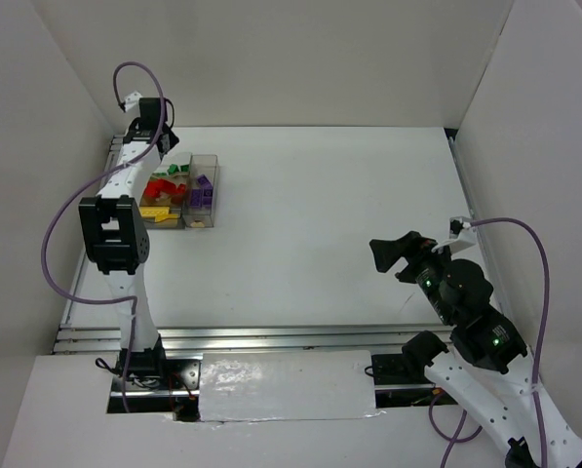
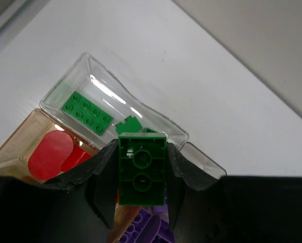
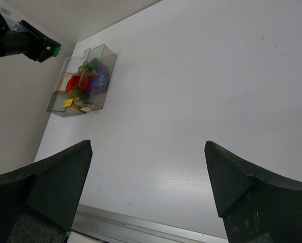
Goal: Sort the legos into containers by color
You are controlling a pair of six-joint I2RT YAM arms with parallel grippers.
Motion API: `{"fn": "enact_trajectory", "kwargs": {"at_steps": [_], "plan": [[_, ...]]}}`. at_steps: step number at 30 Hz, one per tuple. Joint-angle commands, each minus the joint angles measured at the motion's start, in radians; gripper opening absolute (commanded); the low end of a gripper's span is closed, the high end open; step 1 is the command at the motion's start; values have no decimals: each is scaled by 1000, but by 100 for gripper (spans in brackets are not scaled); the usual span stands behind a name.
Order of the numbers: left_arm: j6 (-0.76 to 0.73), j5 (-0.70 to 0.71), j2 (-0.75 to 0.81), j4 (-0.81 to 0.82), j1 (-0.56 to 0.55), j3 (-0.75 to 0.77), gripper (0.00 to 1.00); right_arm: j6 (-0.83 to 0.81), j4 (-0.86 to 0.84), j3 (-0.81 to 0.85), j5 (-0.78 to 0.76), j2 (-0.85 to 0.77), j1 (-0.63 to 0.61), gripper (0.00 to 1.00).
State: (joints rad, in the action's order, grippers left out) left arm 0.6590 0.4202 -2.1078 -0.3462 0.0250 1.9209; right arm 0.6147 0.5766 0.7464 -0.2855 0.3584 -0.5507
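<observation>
**Edges and room.** The smooth white tabletop [image 1: 329,224] is bounded by upright white panels at nine, twelve and three o'clock, and by a ribbed aluminium rail [image 1: 271,338] at six o'clock. The small clear plastic compartmented box [image 1: 188,190] sits at ten o'clock from the table centre, near the left edge. A broad stretch of tabletop lies between it and the right gripper [image 1: 393,255], which hangs at four o'clock, well apart from the box.

**Left gripper.** The left gripper [image 2: 142,148] is at the box's far end. Its black fingers [image 2: 106,167] are closed on the long sides of a green rectangular plastic brick [image 2: 142,172]. The brick's hollow underside, with two round tubes, faces the wrist camera. It is held up off the box.

**Right gripper.** Its jaws are spread wide and hold nothing.

**Contents.**
- The far compartment has glossy, rounded transparent walls and holds a flat green studded plate [image 2: 87,112].
- The adjoining compartment holds red rounded pieces [image 2: 52,154].
- Yellow pieces [image 1: 157,212] lie at the near end.
- Purple studded bricks [image 1: 203,190] fill the long narrow compartment on the three o'clock side.
</observation>
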Motion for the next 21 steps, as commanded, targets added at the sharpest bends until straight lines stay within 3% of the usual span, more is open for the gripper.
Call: {"fn": "enact_trajectory", "kwargs": {"at_steps": [1, 7, 11, 18, 21], "plan": [[1, -47, -12, -36, 48, 14, 11, -32, -83, 4, 25, 17, 6, 100], [-2, -92, -30, -8, 124, -8, 23, -41, -101, 7, 43, 45, 5, 100], [-24, -127, -66, 9, 141, 6, 39, -36, -107, 7, 42, 51, 5, 100], [-25, -193, -135, 30, 156, 16, 47, -29, -109, -1, 40, 48, 5, 100], [-27, -195, -156, 19, 161, 42, 55, -29, -104, 4, 40, 54, 5, 100]]}}
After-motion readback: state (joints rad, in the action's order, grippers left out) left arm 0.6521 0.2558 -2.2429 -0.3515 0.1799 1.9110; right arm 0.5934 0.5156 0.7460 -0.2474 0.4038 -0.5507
